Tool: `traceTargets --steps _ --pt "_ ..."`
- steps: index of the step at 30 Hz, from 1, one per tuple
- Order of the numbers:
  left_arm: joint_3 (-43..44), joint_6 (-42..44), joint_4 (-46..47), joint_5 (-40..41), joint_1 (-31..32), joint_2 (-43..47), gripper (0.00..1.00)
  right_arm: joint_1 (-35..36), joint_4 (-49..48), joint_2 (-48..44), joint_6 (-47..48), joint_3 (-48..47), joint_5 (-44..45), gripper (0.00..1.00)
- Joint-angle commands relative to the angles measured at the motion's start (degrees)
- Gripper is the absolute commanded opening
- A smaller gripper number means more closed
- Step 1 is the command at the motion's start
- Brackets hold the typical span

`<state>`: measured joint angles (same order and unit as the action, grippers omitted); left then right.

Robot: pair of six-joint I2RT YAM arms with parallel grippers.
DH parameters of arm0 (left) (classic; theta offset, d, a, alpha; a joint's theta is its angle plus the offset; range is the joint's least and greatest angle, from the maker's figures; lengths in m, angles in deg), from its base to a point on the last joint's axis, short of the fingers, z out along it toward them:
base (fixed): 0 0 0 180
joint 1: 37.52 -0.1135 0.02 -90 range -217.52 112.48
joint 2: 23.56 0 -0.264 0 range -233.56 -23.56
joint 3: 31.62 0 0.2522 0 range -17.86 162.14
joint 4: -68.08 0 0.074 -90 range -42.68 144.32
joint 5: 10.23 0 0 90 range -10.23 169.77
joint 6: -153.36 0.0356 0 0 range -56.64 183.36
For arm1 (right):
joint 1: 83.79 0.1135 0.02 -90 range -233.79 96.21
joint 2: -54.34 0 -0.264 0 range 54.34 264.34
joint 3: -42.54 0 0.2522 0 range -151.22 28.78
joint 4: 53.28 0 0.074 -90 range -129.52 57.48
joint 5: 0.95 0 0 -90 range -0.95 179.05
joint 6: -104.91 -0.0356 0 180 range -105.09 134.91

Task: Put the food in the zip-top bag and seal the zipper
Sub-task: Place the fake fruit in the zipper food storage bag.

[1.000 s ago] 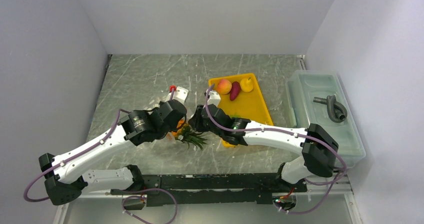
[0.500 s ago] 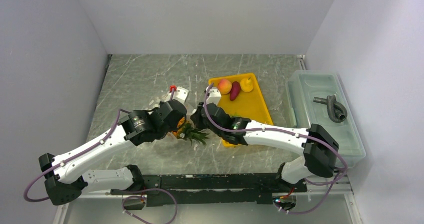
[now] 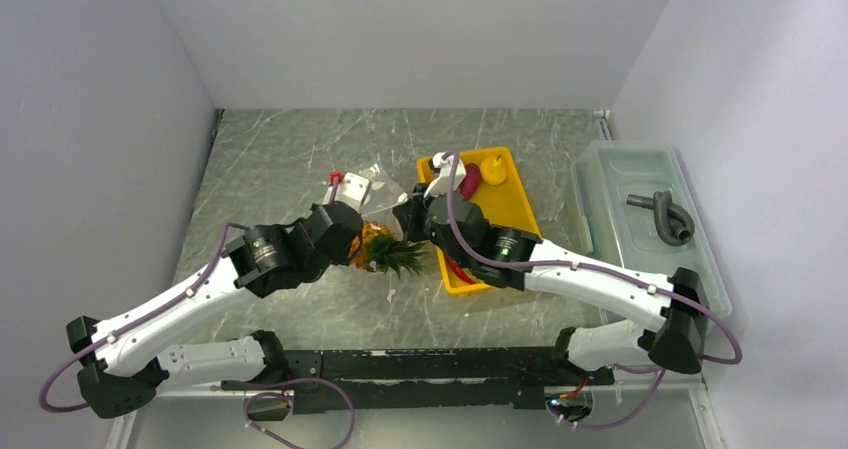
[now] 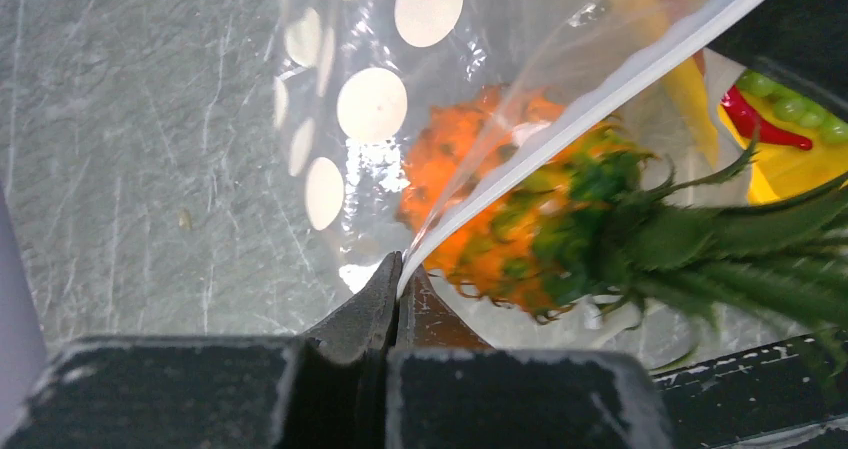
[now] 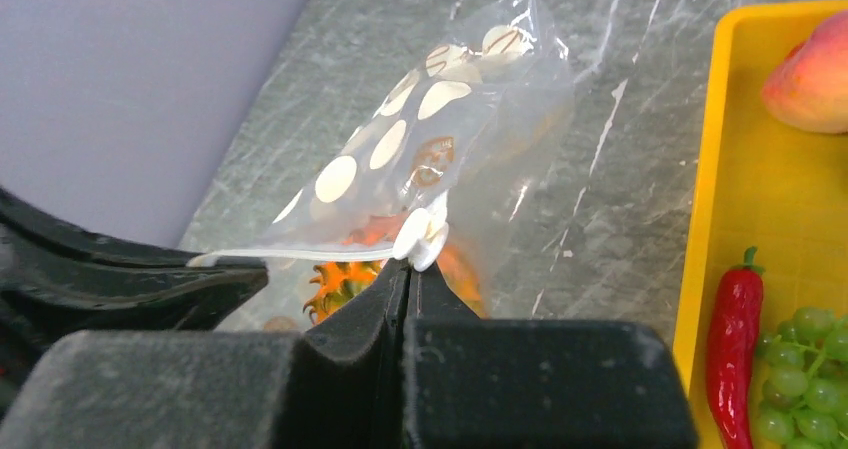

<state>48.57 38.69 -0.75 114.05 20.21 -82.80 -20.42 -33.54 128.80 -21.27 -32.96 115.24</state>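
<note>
The clear polka-dot zip-top bag (image 3: 377, 183) hangs between my two grippers. My left gripper (image 4: 400, 269) is shut on one end of the white zipper strip (image 4: 600, 99). My right gripper (image 5: 415, 261) is shut on the other end, at a small white tab. The orange pineapple (image 4: 500, 219) sits in the bag's mouth with its body inside and its green leaves (image 3: 400, 254) sticking out. The peach (image 5: 815, 79), red chilli (image 5: 735, 339) and green grapes (image 5: 805, 379) lie on the yellow tray (image 5: 720, 169). The yellow pear (image 3: 493, 169) and purple eggplant piece (image 3: 468, 181) lie at the tray's far end.
The yellow tray (image 3: 510, 219) lies right of the bag, partly under my right arm. A translucent lidded bin (image 3: 650, 239) with a grey hose piece stands at the far right. Grey walls enclose the marble table (image 3: 280, 159) on three sides.
The right gripper has moved up and raised the bag's mouth edge, pulling the zipper strip taut. The pineapple came along and the bag's dotted body now shows beyond it.
</note>
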Motion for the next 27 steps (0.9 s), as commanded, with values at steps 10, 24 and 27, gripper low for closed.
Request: traceTargets --steps 10,24,27 --pt "-1.99 -8.51 5.32 -3.46 0.27 -3.79 0.0 1.72 6.98 -5.22 3.64 -5.15 4.35 0.0" --pt "0.29 -14.32 3.88 -9.12 -3.1 1.35 0.0 3.67 9.76 -11.54 2.87 -2.73 3.36 0.0" --pt "-0.46 -13.37 6.97 -9.48 -5.75 7.58 0.0 4.46 12.76 -12.9 3.19 -3.72 6.53 0.0"
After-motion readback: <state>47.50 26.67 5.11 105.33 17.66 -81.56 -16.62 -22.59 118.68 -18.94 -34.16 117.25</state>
